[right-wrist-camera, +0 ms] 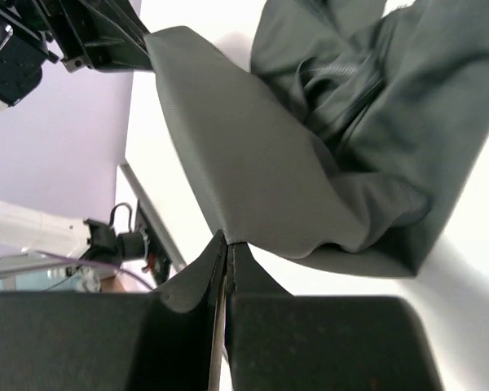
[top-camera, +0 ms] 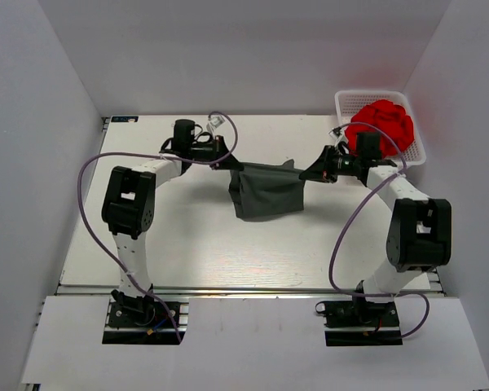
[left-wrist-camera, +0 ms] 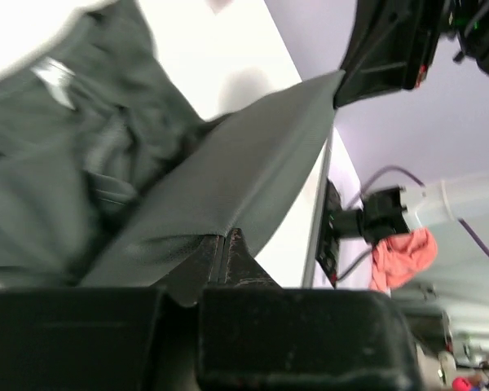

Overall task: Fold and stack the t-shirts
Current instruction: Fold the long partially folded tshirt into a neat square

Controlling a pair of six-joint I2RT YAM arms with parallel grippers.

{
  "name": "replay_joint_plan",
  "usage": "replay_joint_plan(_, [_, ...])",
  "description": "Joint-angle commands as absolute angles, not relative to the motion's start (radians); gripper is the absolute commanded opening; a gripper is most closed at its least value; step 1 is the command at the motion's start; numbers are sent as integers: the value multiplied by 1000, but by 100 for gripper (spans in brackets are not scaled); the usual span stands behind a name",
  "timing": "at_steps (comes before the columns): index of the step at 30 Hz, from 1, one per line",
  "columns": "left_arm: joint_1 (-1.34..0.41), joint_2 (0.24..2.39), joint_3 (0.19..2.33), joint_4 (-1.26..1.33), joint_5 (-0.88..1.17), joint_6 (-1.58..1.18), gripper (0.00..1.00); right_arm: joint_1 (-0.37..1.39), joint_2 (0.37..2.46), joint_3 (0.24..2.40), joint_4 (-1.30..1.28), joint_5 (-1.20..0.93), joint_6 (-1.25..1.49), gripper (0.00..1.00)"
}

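A dark charcoal-grey t-shirt [top-camera: 266,191] hangs between my two grippers above the middle of the table, its top edge stretched taut and the rest drooping below. My left gripper [top-camera: 228,160] is shut on the shirt's left end; in the left wrist view the cloth [left-wrist-camera: 228,171] runs from my closed fingertips [left-wrist-camera: 222,236] to the other gripper. My right gripper [top-camera: 310,172] is shut on the right end; in the right wrist view the cloth [right-wrist-camera: 253,155] leaves my closed fingertips [right-wrist-camera: 228,240].
A white basket [top-camera: 416,155] holding bunched red cloth [top-camera: 383,120] stands at the back right of the table [top-camera: 228,252], just behind my right arm. White walls enclose the back and both sides.
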State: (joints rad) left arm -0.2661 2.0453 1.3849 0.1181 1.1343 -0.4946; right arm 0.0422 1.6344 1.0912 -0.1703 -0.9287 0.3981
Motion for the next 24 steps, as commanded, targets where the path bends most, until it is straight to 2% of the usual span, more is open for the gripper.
replay_joint_plan(1, [-236,2060,1498,144,1148,-505,0,34,1692,1210,-115,-905,388,0])
replay_joint_plan(13, [-195,2308,1776,77,1134,-482,0,35,1991,1514,-163,-789,331,0])
replay_joint_plan(19, [-163,2424,1902,77,1066,-514,1,38,2189,1751,-187,-793,333,0])
replay_joint_plan(20, [-149,2424,1926,77,1037,-514,16,40,2268,1817,-189,-793,342,7])
replay_joint_plan(21, [-149,2436,1936,77,1017,-525,36,41,2292,1856,-190,-793,344,14])
replay_joint_plan(22, [-134,2436,1947,68,991,-525,70,41,2319,1926,-192,-798,344,27])
replay_joint_plan(23, [-121,2436,1965,45,941,-525,99,43,2345,1965,-224,-793,348,68])
replay_joint_plan(24, [-121,2436,1974,35,931,-514,100,48,2399,2071,-238,-793,345,90])
